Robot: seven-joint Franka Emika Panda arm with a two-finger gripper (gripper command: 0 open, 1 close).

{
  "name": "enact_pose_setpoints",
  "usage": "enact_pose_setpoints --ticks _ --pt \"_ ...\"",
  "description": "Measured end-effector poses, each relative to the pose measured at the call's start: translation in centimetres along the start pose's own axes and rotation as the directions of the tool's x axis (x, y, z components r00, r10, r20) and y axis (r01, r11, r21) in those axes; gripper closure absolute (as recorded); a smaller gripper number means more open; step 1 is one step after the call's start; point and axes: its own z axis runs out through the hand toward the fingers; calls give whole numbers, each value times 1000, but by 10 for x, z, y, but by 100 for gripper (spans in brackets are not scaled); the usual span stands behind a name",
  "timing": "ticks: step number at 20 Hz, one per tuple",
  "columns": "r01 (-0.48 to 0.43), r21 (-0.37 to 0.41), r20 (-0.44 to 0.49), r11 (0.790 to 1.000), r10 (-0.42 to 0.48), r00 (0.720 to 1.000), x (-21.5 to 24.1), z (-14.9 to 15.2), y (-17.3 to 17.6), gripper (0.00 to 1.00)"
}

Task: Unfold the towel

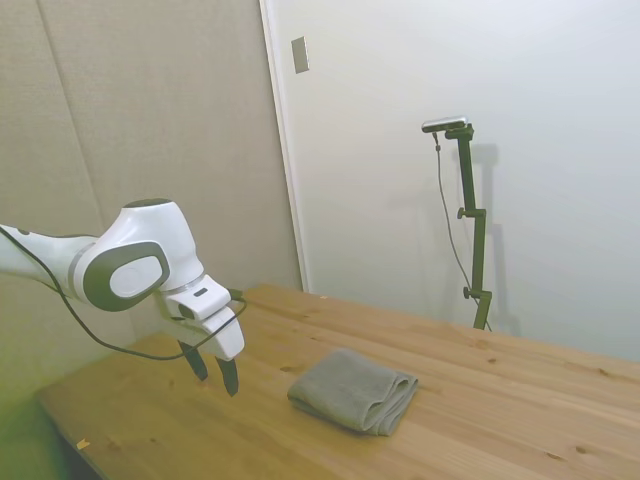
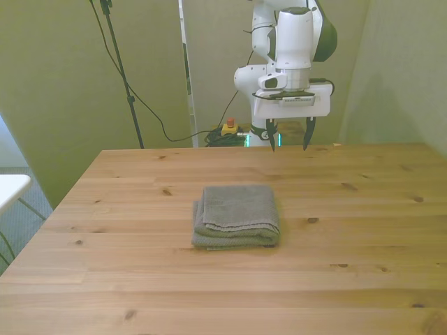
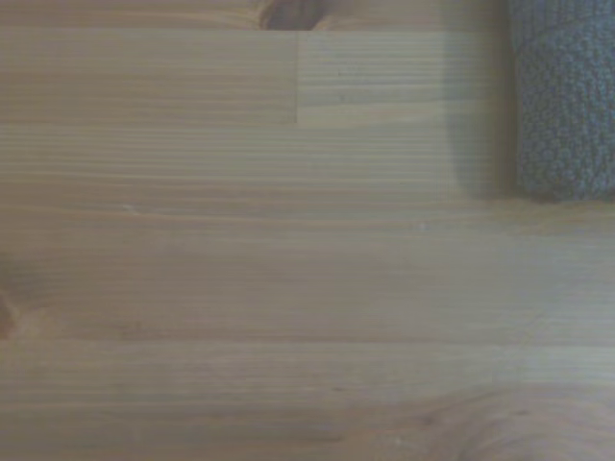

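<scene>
The towel is a grey-taupe terry cloth folded into a thick rectangle, lying flat near the middle of the wooden table. In the side view the towel shows stacked rounded layers along its near edge. My gripper hovers above the table, beside the towel, with its two dark fingers spread apart and nothing between them. The side view has the gripper left of the towel, a short gap away. One corner of the towel shows in the wrist view over bare wood.
Behind the far edge, cables and a small red-and-yellow button box lie beside my base. A white surface juts in at the front view's left. Walls stand close behind the table.
</scene>
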Motion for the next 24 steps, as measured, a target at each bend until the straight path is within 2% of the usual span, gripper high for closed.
enact_pose_setpoints --ticks 2,4,9,12,18,24 --pt "10 -9 11 1000 -10 1000 -1 1 0 0" --pt "-29 -3 10 1000 30 1000 16 -1 11 0" --pt "-168 40 -8 985 168 986 111 -10 71 0" --pt "-212 69 12 975 212 977 157 -3 101 0" --pt "-256 186 78 948 246 966 226 11 154 0" --pt "-285 257 180 923 244 953 256 44 169 0"
